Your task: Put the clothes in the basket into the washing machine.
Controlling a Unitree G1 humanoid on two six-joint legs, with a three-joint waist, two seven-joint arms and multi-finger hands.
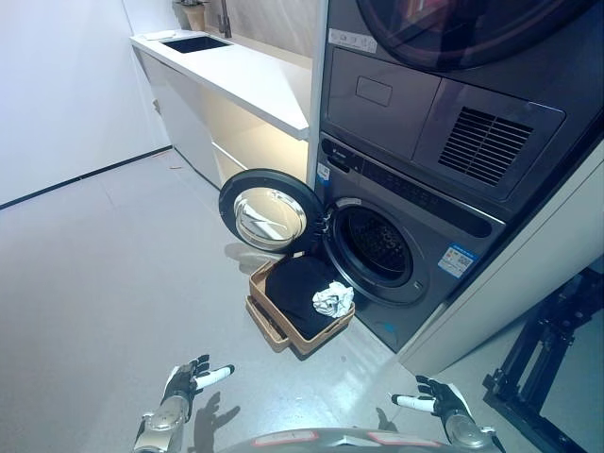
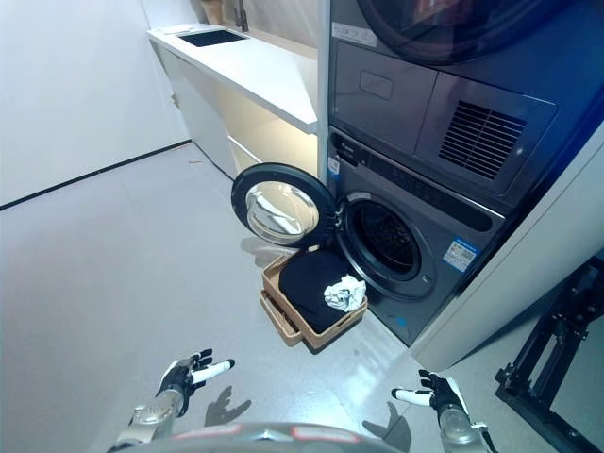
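A tan basket (image 1: 267,324) stands on the floor right in front of the washing machine (image 1: 406,264). It holds a black garment (image 1: 297,288) with a crumpled white cloth (image 1: 332,300) on top at its right side. The machine's round door (image 1: 268,210) hangs open to the left, and the dark drum opening (image 1: 377,246) shows. My left hand (image 1: 186,382) is low at the bottom left, open and empty, well short of the basket. My right hand (image 1: 436,397) is at the bottom right, open and empty.
A dryer (image 1: 453,85) is stacked above the washer. A white counter (image 1: 236,71) with a sink runs along the wall to the left of the machines. A black metal stand (image 1: 552,359) is at the right edge. Grey floor lies between me and the basket.
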